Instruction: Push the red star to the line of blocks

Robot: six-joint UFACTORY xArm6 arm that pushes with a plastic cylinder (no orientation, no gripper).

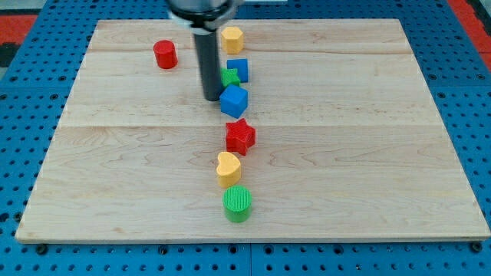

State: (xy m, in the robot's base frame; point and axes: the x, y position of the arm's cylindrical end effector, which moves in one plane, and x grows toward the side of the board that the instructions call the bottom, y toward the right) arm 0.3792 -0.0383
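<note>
The red star [240, 136] lies near the board's middle, in a rough top-to-bottom line of blocks. Above it is a blue cube [234, 101], then a small green block [230, 77], a second blue block [238, 69] and a yellow hexagon [232, 38]. Below the star are a yellow heart [228, 169] and a green cylinder [237, 203]. My tip [212, 98] rests just left of the blue cube, above and left of the red star, apart from it.
A red cylinder [165, 54] stands alone at the view's upper left. The wooden board [115, 169] sits on a blue perforated table [23, 92]; the board's edges are near on all sides.
</note>
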